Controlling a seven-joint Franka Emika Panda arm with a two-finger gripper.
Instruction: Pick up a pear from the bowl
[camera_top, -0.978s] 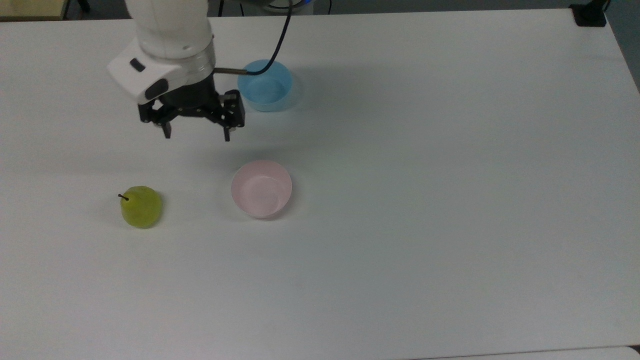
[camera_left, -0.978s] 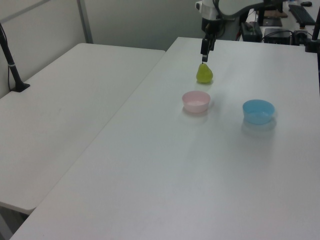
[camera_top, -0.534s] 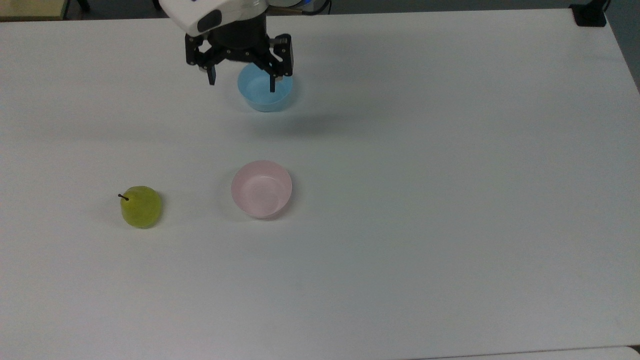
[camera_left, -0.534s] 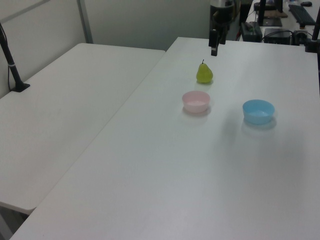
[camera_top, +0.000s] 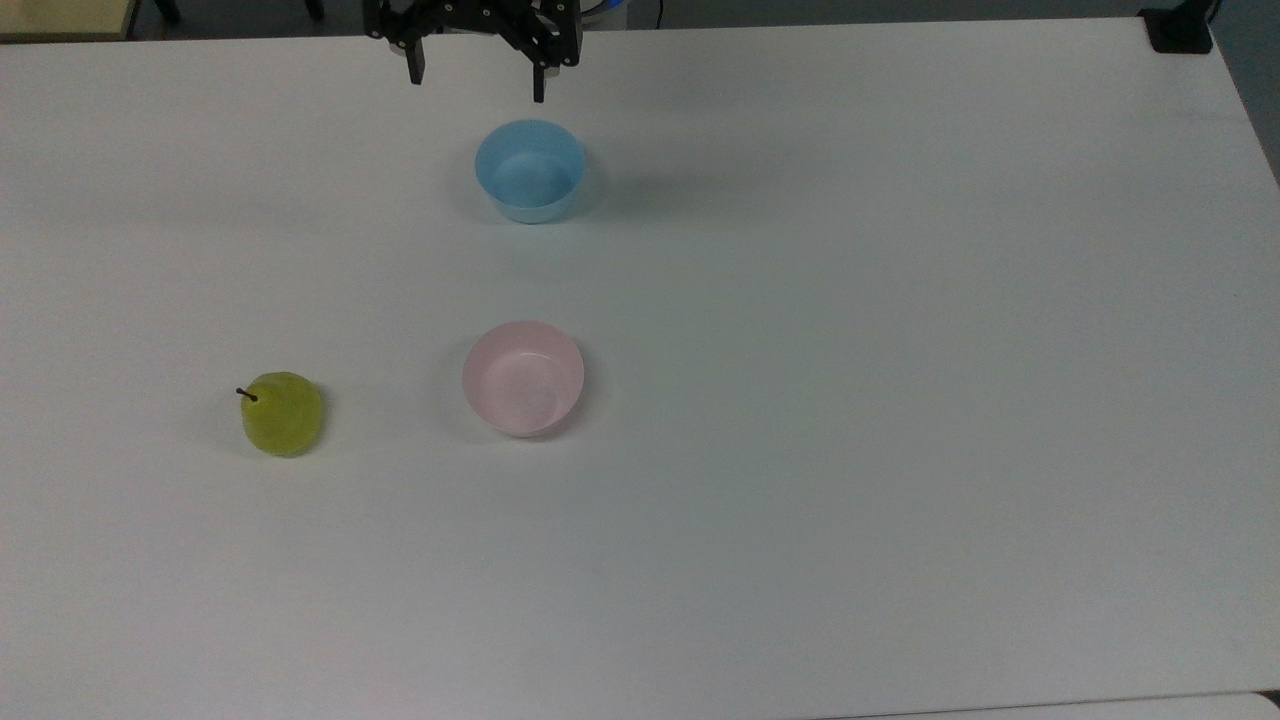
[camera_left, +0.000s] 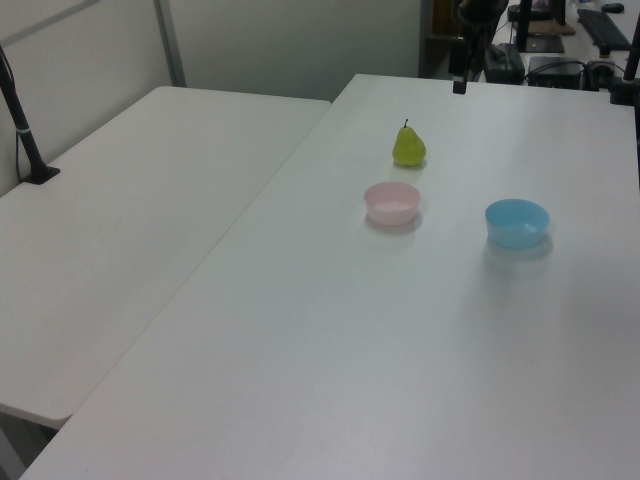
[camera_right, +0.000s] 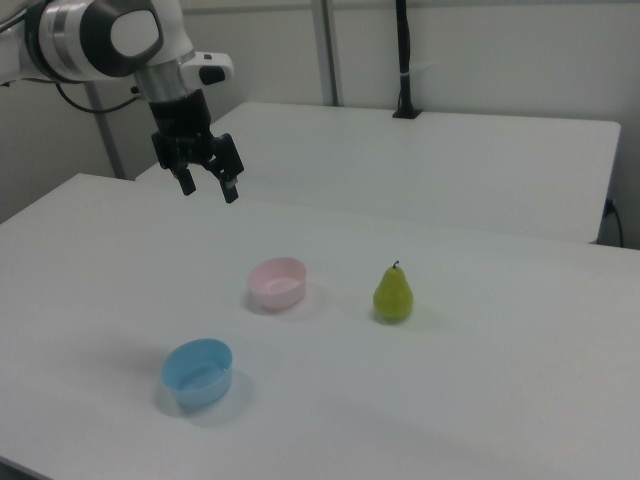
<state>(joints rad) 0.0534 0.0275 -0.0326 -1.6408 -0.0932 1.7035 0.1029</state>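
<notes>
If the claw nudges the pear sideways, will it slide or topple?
Probably topple. The pear stands upright on the table, narrow on top, stem up. Its rounded body suggests it would then roll. Its skin looks smooth, so a pinch might slip.

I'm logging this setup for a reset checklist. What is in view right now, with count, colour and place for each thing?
pear: one, yellow-green with a dark stem, standing upright on the table, to the left of the pink bowl in the top view, apart from it.
pink bowl: one, pale pink, empty, near the middle of the table.
blue bowl: one, light blue, empty, above the pink bowl in the top view.
table: one, white, bearing all three things.
second table: one, white, beside the first at the left view's left.
black post: one, standing on the second table.
claw: one, black, open, holding nothing, up above the table at the top view's top edge.
</notes>
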